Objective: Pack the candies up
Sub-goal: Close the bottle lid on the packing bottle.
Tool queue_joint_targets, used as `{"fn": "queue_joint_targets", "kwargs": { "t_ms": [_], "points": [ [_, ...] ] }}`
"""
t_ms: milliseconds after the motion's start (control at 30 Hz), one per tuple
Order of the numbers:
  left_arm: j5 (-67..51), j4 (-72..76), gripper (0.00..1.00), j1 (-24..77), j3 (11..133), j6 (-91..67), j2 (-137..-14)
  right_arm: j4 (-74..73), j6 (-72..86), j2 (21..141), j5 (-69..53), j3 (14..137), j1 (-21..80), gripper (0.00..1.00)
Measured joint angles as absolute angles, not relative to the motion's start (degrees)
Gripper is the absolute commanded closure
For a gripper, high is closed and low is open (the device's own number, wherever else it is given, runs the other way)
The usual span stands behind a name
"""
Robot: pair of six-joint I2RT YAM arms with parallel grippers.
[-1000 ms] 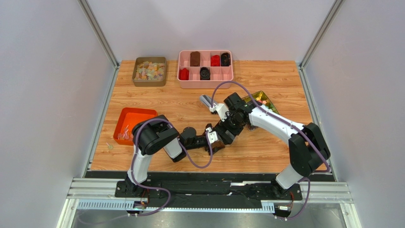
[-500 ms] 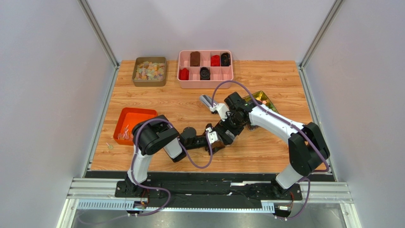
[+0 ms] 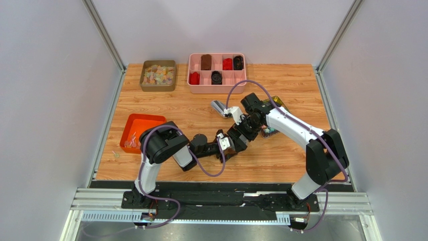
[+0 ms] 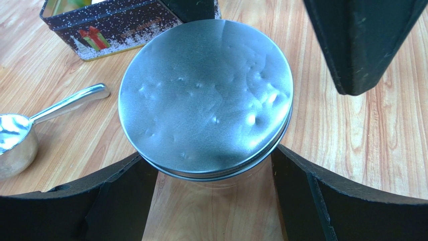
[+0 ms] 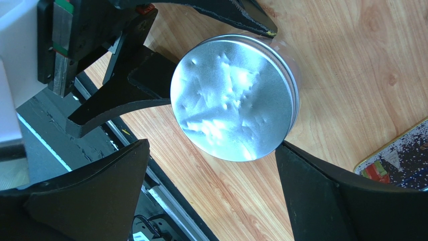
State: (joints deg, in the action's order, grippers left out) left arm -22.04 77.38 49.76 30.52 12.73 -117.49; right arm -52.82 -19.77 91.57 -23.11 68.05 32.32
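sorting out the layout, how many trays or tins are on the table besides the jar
4: a brown tin far left, a pink divided tray far centre, an orange tray near left, and a Christmas tin partly hidden under the right arm.

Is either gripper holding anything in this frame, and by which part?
The left gripper clamps the jar by its clear sides just below the metal lid. The right gripper straddles the lid, open, apparently not gripping.
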Motion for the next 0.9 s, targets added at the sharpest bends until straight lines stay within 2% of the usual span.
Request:
{"fn": "queue_joint_targets", "kwargs": {
  "t_ms": [367, 900],
  "points": [
    [-21.9, 77.0, 0.11, 49.8, 30.8, 12.5, -117.5, -49.7, -16.8, 95.0, -17.0, 68.3, 32.3, 0.00],
    [-21.9, 76.9, 0.11, 49.8, 30.8, 12.5, -117.5, -50.5, -16.2, 95.7, -22.3, 70.3, 28.3, 0.00]
  ]
}}
